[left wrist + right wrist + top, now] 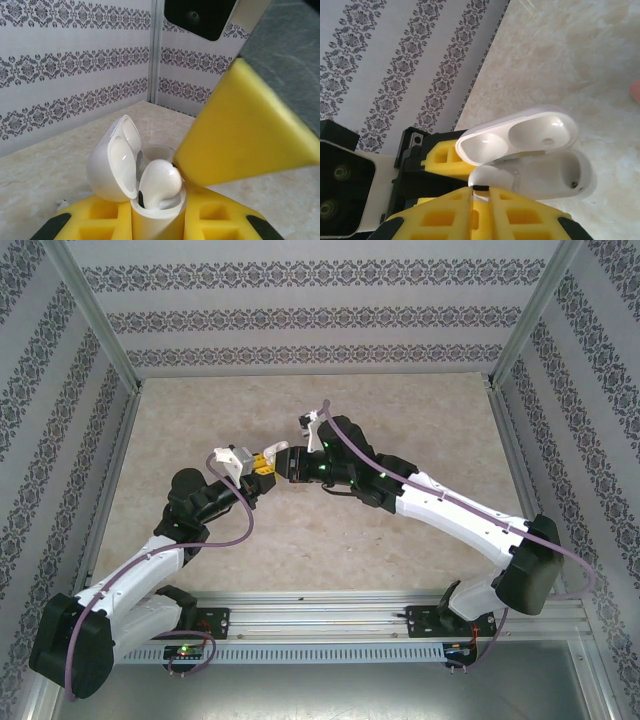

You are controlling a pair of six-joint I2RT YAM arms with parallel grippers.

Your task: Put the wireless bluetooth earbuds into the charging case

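Meeting above the middle of the table [400, 540] — left pincer [262, 466] clamped tight on the white charging case [156, 215], lid [112, 165] open; right pincer [480, 197] closed narrowly on a white earbud [161, 184] — its stem sitting in one well.

The case [156, 216] sits in the left gripper [262, 466], an earbud [161, 181] in its well (lid [112, 160] open beside it), right gripper [480, 194] against it
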